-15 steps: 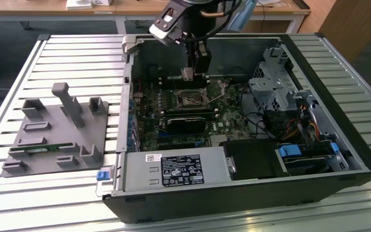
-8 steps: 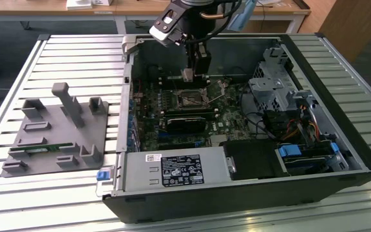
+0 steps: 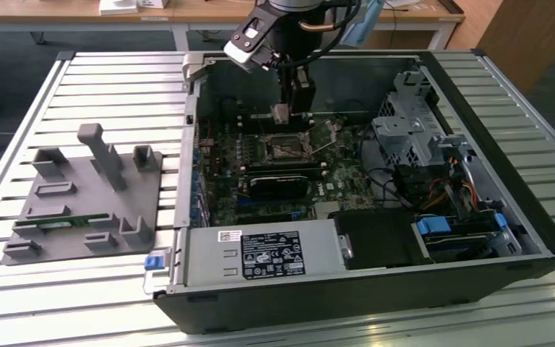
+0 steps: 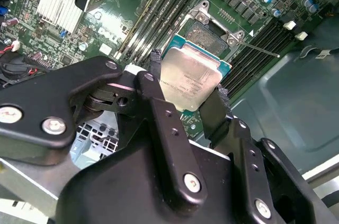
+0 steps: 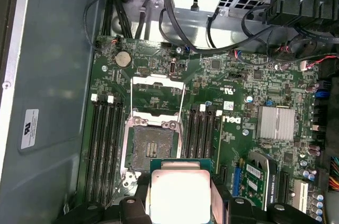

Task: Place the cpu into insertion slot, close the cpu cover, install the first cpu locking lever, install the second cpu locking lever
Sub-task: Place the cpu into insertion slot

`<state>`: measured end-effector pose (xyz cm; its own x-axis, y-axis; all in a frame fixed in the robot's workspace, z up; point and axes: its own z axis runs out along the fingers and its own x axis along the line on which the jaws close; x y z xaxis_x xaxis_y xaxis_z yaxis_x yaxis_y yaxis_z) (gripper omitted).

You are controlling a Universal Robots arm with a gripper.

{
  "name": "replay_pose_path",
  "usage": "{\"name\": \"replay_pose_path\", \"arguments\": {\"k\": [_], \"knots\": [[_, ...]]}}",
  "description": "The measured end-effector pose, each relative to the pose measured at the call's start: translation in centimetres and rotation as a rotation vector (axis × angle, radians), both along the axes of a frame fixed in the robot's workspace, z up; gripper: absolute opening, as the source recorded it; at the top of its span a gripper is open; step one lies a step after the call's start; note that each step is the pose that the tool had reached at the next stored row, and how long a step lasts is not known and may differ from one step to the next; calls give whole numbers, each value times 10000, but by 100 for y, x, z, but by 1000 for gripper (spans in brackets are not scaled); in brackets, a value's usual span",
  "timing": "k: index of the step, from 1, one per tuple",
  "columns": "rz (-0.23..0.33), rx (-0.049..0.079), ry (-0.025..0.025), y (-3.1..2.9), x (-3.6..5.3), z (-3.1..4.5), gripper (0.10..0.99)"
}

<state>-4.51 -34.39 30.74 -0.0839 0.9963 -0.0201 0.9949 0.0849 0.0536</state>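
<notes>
Step in hand: cpu placement. The black two-fingered tool (image 4: pixel 188 80) is clenched on opposite edges of the small flat square cpu with a silvery metal top (image 4: pixel 193 70). It holds the chip level above the green circuit board (image 5: pixel 238 70) inside the open black computer case (image 3: pixel 355 303). The chip hangs just short of the square black-framed insertion slot (image 5: pixel 151 147) and is not seated. Beyond the socket, the shiny metal cpu cover (image 5: pixel 157 79) lies open. Judgement: seating calls for centring the chip squarely over the socket and lowering it level. Its corner orientation cannot be told.
</notes>
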Motion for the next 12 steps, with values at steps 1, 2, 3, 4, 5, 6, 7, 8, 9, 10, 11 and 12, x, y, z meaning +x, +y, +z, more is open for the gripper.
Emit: {"name": "replay_pose_path", "arguments": {"k": [1, 2, 3, 4, 5, 6, 7, 8, 9, 10, 11, 12], "knots": [[-3, 1, 0, 3, 3, -6, 537], [-8, 1, 0, 7, 7, -13, 537], [-17, 1, -1, 11, 10, -20, 537], [-29, 0, -1, 15, 13, -29, 537], [-47, 0, -1, 18, 16, -37, 537], [-65, -2, -1, 21, 19, -46, 537], [-86, -4, 0, 24, 21, -55, 537], [-106, -3, 0, 25, 23, -65, 537], [-118, -4, 0, 26, 24, -74, 537], [-125, -4, 0, 27, 26, -82, 537], [-132, -4, 0, 28, 28, -91, 537], [-140, -4, 0, 29, 30, -99, 537]]}}
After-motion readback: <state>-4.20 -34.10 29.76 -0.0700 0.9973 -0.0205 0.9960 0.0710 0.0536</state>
